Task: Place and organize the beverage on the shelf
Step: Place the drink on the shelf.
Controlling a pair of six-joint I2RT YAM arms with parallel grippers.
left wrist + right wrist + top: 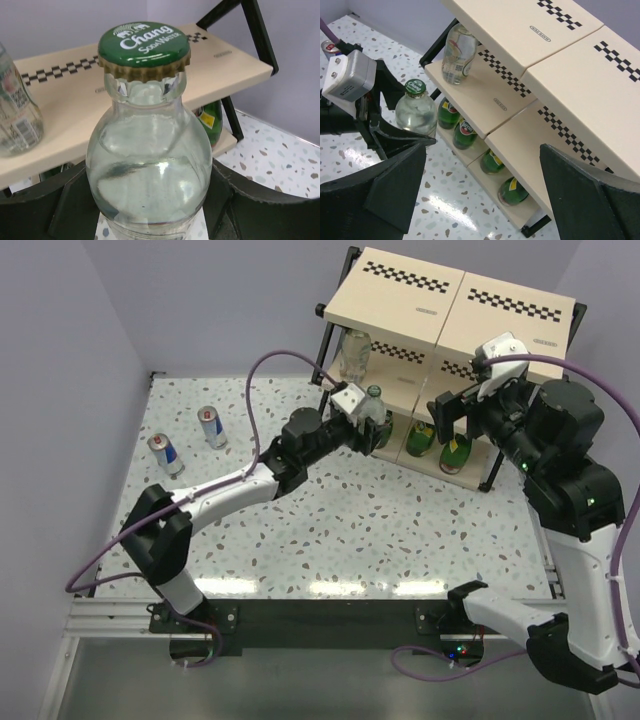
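My left gripper is shut on an upright clear bottle with a green cap, held just in front of the shelf; its black fingers press the bottle's sides. A second clear bottle stands on the middle board's left end. Several green bottles stand in a row on the bottom board. Two blue-and-silver cans stand on the table at the left. My right gripper hangs open and empty in front of the shelf's right half.
The shelf's black frame legs stand on the speckled table. The top boards carry nothing. Purple cables arc over both arms. Pale walls close the table at the left and back.
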